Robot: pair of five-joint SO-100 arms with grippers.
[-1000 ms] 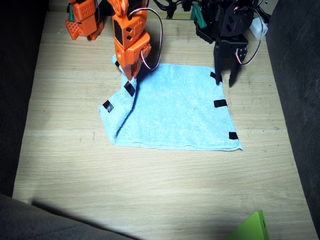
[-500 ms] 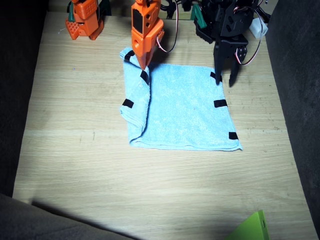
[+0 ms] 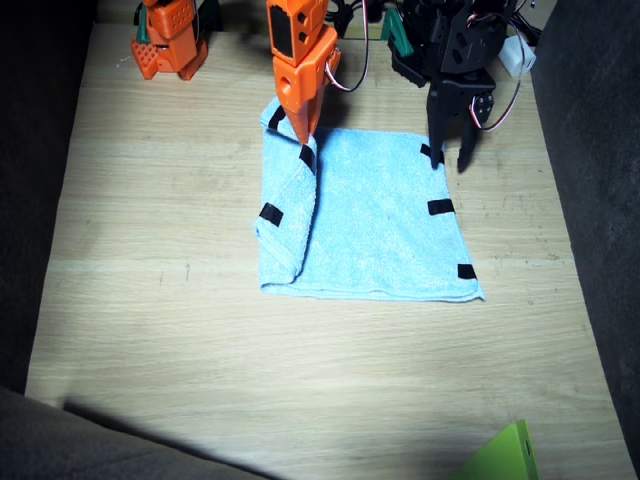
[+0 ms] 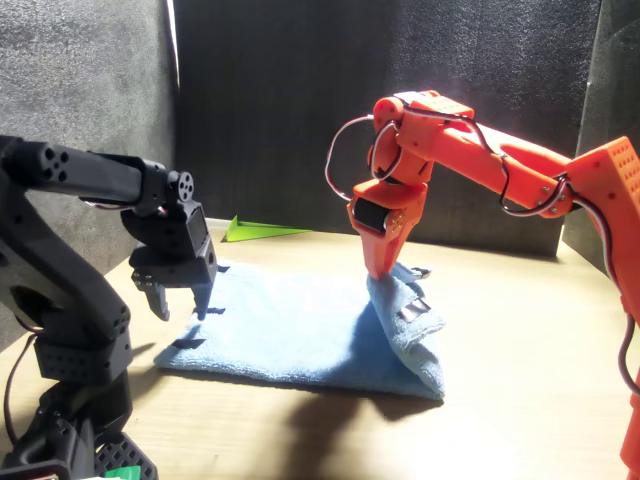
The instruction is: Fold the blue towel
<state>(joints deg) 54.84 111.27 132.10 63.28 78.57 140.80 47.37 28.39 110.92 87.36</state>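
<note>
The blue towel (image 3: pixel 385 225) lies flat on the wooden table, with black tape patches (image 3: pixel 440 207) along its edges. My orange right gripper (image 3: pixel 302 135) is shut on the towel's one edge and holds it lifted, so that side is rolled over into a raised flap (image 3: pixel 285 215). In the front view the same gripper (image 4: pixel 383 272) pinches the cloth above the humped fold (image 4: pixel 410 325). My black left gripper (image 3: pixel 450 160) stands open just over the opposite edge near its far tape patch, with nothing between its fingers; the front view shows it (image 4: pixel 182 305) there too.
The orange arm's base (image 3: pixel 168 40) and the black arm's base (image 3: pixel 445 35) stand at the table's far edge. A green object (image 3: pixel 500 455) pokes in at the near corner. Dark cloth walls flank the table (image 3: pixel 150 350).
The right gripper has carried the towel's edge across towards the left arm, and the folded flap now lies further over the towel. The left arm has not moved.
</note>
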